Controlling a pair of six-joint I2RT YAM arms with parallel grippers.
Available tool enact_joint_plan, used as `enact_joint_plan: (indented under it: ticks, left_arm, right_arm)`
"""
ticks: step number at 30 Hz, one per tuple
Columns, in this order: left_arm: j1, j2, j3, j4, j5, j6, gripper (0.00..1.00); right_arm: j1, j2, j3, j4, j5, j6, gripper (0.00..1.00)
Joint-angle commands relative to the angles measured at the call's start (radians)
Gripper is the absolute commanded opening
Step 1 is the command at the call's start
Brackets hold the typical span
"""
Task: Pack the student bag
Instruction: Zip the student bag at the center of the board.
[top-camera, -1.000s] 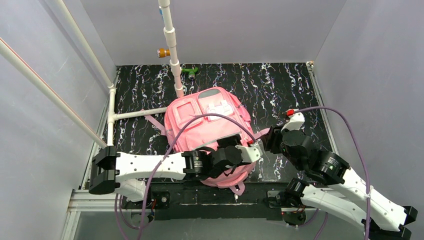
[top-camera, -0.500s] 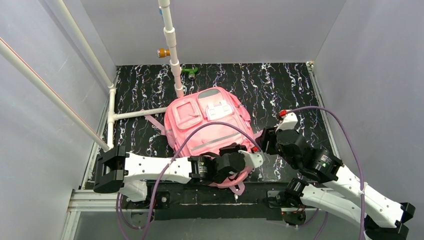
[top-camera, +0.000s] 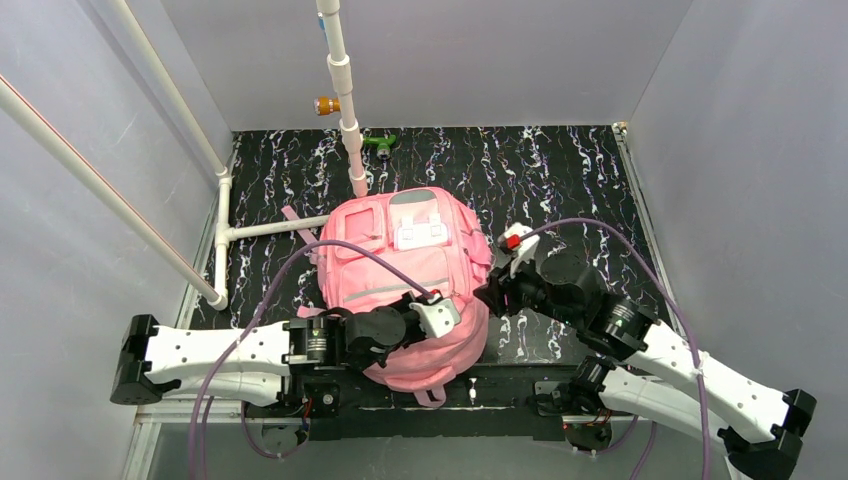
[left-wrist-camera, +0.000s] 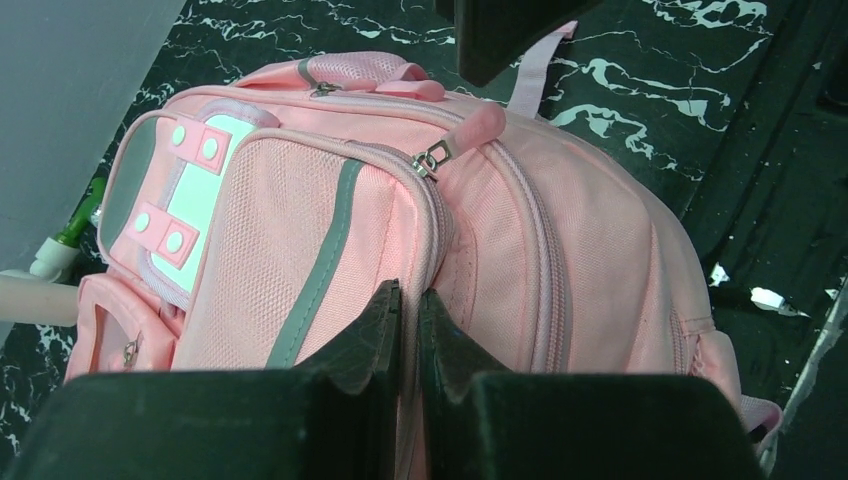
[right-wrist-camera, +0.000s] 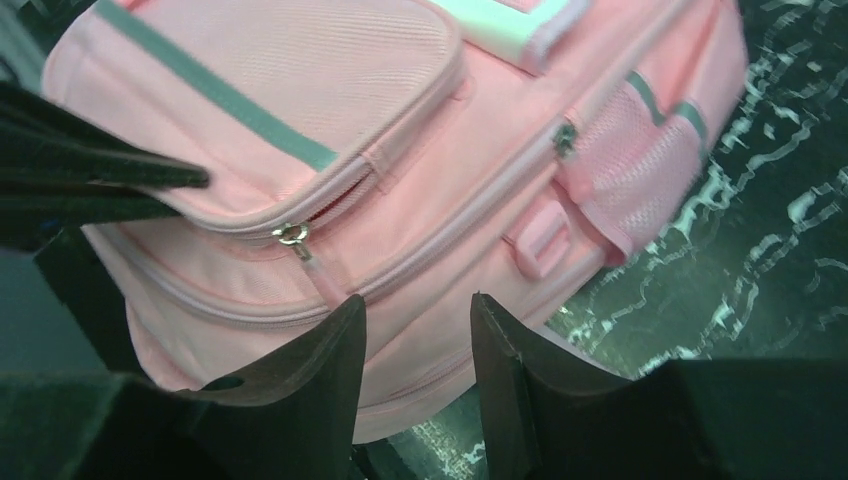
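Observation:
The student bag (top-camera: 400, 250), a big pink backpack with a white patch (top-camera: 418, 234), lies on the black marbled table. My left gripper (top-camera: 441, 312) sits at its near end, shut on a fold of pink fabric at the front pocket's edge (left-wrist-camera: 410, 292). A silver zip pull (left-wrist-camera: 432, 160) shows higher up the bag (left-wrist-camera: 580, 250). At the bag's right side my right gripper (top-camera: 492, 297) is open, its jaws (right-wrist-camera: 418, 300) spread just above the pink side panel (right-wrist-camera: 420, 170) and holding nothing. A zip pull (right-wrist-camera: 292, 235) lies just beyond its left finger.
A white pipe frame (top-camera: 345, 120) stands behind and to the left of the bag, with an orange fitting (top-camera: 324, 104) and a green item (top-camera: 380, 143) by it. Grey walls close in on three sides. Purple cables (top-camera: 600, 222) loop over both arms.
My left gripper has shut on the bag's fabric and drawn back to the left, dragging the bag nearer and leftward. The right gripper has followed left to the bag's side.

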Motion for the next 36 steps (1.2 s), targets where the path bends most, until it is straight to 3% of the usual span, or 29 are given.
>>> enact_joint_plan:
  ticks: [1,6,13,17,19,20,27,34,35,36]
  left_arm:
    - [0.009,-0.086,-0.016,-0.017,-0.023,-0.063,0.00]
    - [0.008,-0.122,-0.038,-0.017,-0.016,-0.074,0.00]
    - [0.008,-0.148,-0.045,-0.024,-0.010,-0.076,0.00]
    - [0.009,-0.153,-0.039,-0.026,-0.002,-0.068,0.00]
    - [0.009,-0.154,-0.041,-0.032,0.002,-0.065,0.00]
    - [0.010,-0.157,-0.043,-0.034,0.004,-0.067,0.00]
    - [0.009,-0.201,-0.051,-0.061,0.061,-0.073,0.00]
    - [0.009,-0.181,-0.011,-0.085,0.080,-0.103,0.00]
    - [0.009,-0.175,0.003,-0.100,0.048,-0.145,0.17]
    - [0.011,-0.175,0.011,-0.112,0.019,-0.186,0.48]
  right_arm:
    - [-0.002,0.042,0.042,0.127,-0.271,-0.174,0.50]
    - [-0.002,0.137,0.078,0.116,-0.483,-0.221,0.50]
    - [-0.002,0.211,0.077,0.160,-0.470,-0.282,0.48]
    - [-0.002,0.271,0.090,0.160,-0.431,-0.298,0.28]
    - [-0.002,0.276,0.093,0.157,-0.376,-0.298,0.05]
    - [-0.002,0.273,0.095,0.148,-0.335,-0.296,0.01]
    - [-0.006,0.235,0.086,0.121,0.025,-0.276,0.01]
    - [-0.011,0.359,0.146,0.152,-0.049,-0.273,0.01]
    - [-0.013,0.363,0.147,0.140,-0.025,-0.270,0.01]
    - [-0.015,0.364,0.145,0.122,0.017,-0.265,0.01]
